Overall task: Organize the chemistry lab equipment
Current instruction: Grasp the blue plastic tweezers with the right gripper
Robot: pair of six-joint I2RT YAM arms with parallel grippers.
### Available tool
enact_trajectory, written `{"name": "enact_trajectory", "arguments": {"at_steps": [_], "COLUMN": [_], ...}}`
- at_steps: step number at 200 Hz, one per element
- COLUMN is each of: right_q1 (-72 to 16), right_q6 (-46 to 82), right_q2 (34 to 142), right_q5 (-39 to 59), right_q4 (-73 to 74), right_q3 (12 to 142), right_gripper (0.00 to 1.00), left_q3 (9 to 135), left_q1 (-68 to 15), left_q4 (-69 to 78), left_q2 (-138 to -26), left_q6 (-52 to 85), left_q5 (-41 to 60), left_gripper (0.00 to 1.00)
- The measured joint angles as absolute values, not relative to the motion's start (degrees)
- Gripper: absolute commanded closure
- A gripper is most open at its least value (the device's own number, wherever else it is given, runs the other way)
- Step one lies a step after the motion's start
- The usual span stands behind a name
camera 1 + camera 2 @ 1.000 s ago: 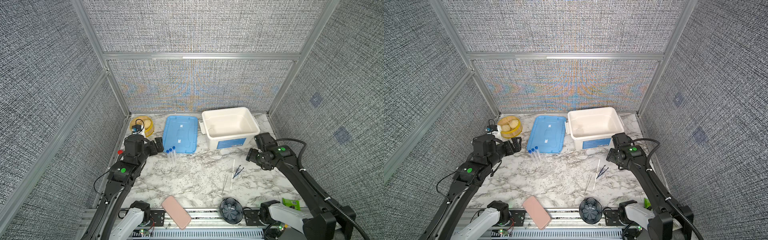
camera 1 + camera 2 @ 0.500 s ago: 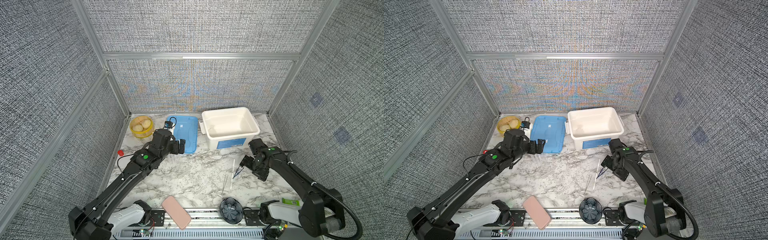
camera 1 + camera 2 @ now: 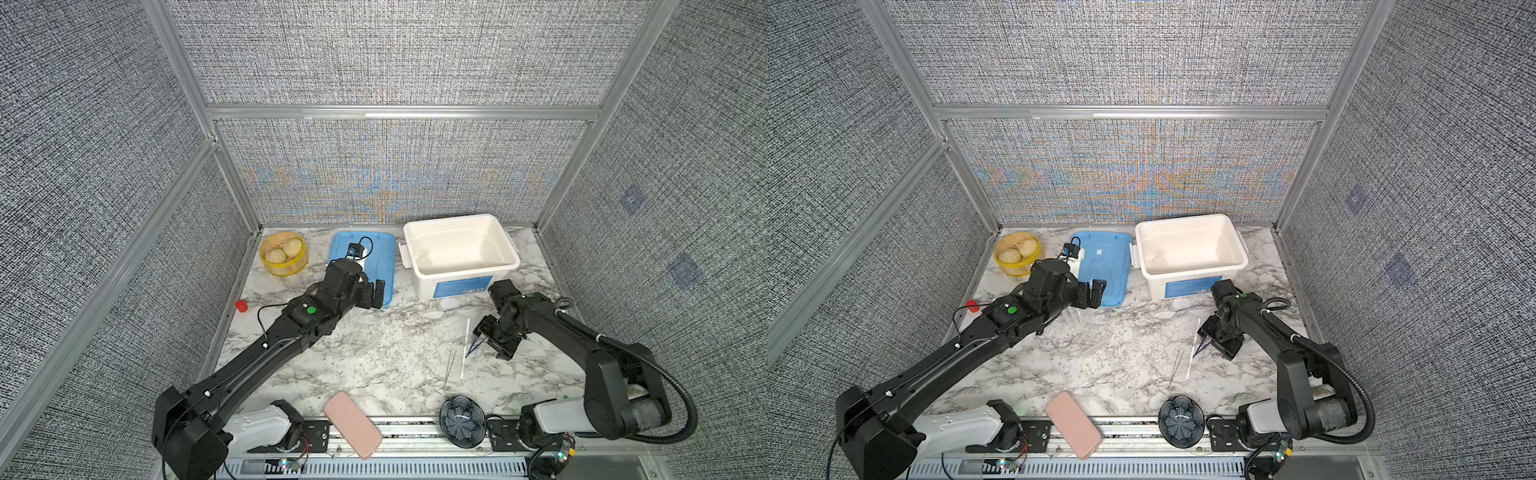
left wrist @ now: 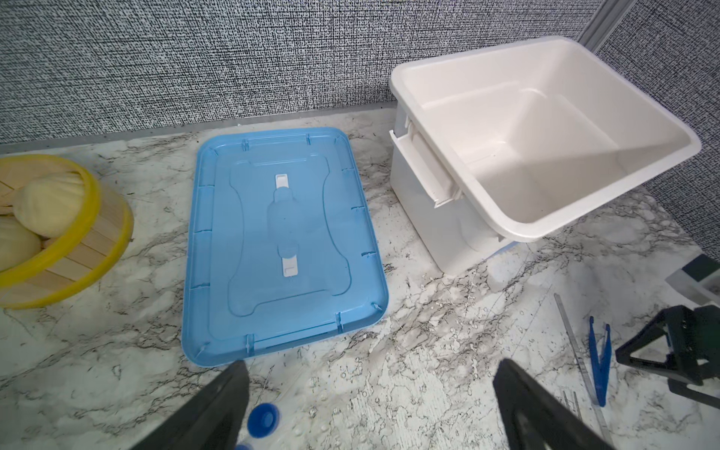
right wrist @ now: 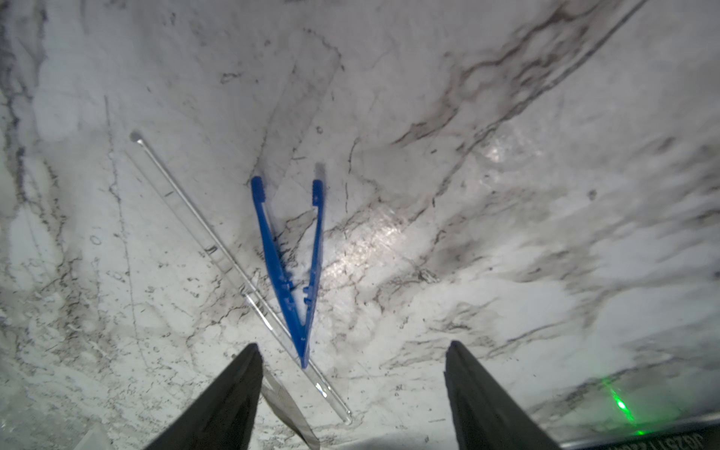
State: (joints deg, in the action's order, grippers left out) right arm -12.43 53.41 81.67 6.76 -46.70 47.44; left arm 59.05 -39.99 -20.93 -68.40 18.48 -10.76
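Observation:
Dark blue tweezers (image 5: 292, 272) lie splayed on the marble, and a long thin clear-white stick (image 5: 233, 269) lies under their joined end. Thin silver tweezers (image 3: 449, 365) lie just left of the stick (image 3: 464, 349). My right gripper (image 5: 352, 345) is open, low over the blue tweezers (image 3: 475, 346), whose joined end lies between the fingers, nearer one; nothing is gripped. My left gripper (image 4: 372, 364) is open over bare marble in front of the blue lid. A blue tube cap (image 4: 263, 419) shows beside one finger; the tubes are mostly hidden under that arm.
An open white bin (image 3: 453, 286) stands at the back right, with its blue lid (image 3: 384, 257) flat to its left. At the back left are a yellow steamer basket (image 3: 284, 272) and a small red cup (image 3: 241, 306). A pink phone (image 3: 352, 424) and a dark flower-shaped bowl (image 3: 462, 420) sit at the front edge.
My left arm has swung from the far left to the lid's front edge, over the tubes. My right gripper has come down from beside the bin onto the blue tweezers.

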Motion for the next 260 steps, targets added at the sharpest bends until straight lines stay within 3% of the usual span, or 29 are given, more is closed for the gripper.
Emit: {"name": "enact_trajectory", "arguments": {"at_steps": [59,85,145,204,260], "right_q1": [-12.43,-12.43,-12.43,-12.36,-12.32], "right_q6": [55.16,56.31,57.74,58.52,60.12], "right_q2": [85.47,87.48,91.85,92.44,90.21], "right_q5": [7.99,8.12,9.26,7.75,6.92], "right_q4": [-45.15,-44.53,-44.4,-46.06,-44.75], "right_q3": [48.77,49.15,50.3,49.39,46.92], "right_gripper": [0.3,0.4,0.45,0.72,0.79], "left_q3": [58.22,58.3,57.34,56.4,56.4], "left_q1": [-40.21,-40.32,-40.32,-40.32,-40.32], "left_q4": [-18.98,-18.98,-17.78,-17.26,-16.05], "left_q2": [-70.06,-70.78,-69.63,-69.6,-70.08], "left_q6": [18.68,18.15,15.44,15.44,15.68], "left_q5": [-10.48,-10.87,-13.56,-13.58,-13.58], "left_gripper": [0.01,0.01,0.01,0.01,0.01]}}
